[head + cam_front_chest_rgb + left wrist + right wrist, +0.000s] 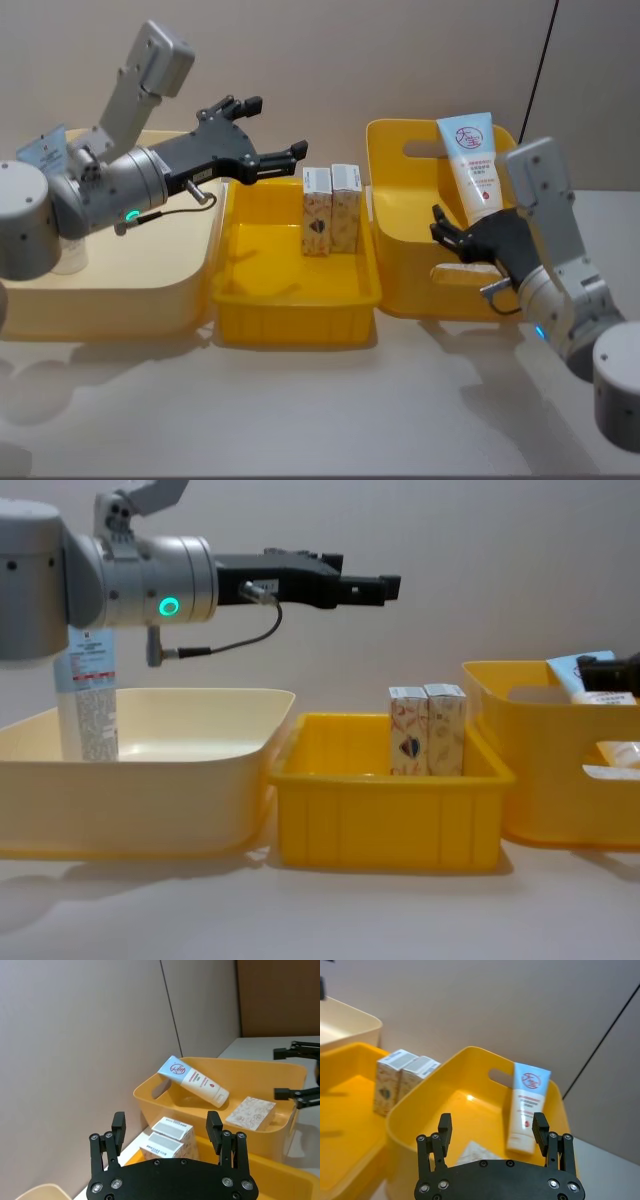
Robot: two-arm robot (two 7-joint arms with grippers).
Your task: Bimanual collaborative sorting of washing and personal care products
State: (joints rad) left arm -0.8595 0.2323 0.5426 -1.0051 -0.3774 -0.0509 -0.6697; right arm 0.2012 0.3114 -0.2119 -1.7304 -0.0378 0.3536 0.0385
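Both grippers spread, empty: left gripper above middle bin, right gripper beside it. Boxes inside look light, stiff; pinch flat sides.

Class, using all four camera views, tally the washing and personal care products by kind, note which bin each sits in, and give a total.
Cream patterned boxes: 3. Two stand upright in the middle yellow bin; one lies flat in the right yellow bin.
Squeeze tubes: 2. One leans in the right yellow bin; one stands in the cream bin.
Total: 5.
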